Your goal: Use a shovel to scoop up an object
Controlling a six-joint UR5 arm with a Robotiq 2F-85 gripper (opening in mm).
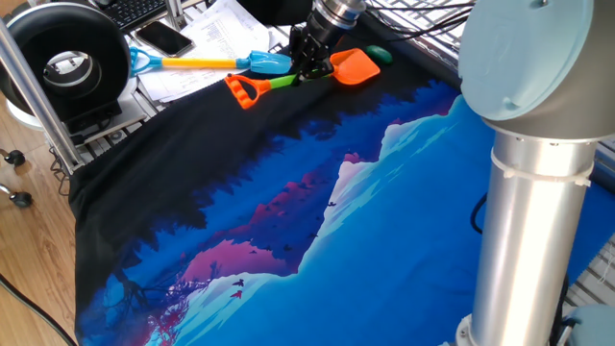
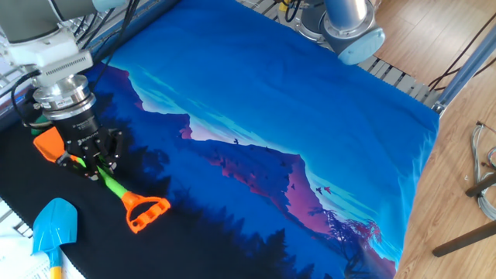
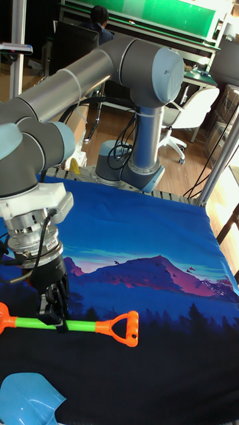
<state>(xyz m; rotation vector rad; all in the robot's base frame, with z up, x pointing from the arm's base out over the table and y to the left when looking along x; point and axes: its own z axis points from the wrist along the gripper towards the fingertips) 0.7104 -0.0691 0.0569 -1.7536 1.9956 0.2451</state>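
Observation:
My gripper (image 1: 309,71) is shut on the lime-green shaft of the shovel (image 1: 279,83), close behind its orange blade. The shovel lies low over the black part of the cloth. Its orange D-handle points away from the blade. The object (image 1: 379,55), a small dark green oval, sits just beyond the blade's far edge. From the other fixed view, the gripper (image 2: 87,161) holds the shovel (image 2: 113,186) and I can partly make out the object. In the tall fixed view, the gripper (image 3: 53,321) clamps the shovel (image 3: 83,325), whose blade is cut off at the left edge.
A blue-bladed shovel (image 1: 264,63) with a yellow shaft lies right beside the gripper, also seen as a blue blade (image 2: 53,225) near the corner. Papers, a phone (image 1: 163,38) and a black round device (image 1: 62,62) sit off the cloth. The arm's base column (image 1: 538,221) stands at the right.

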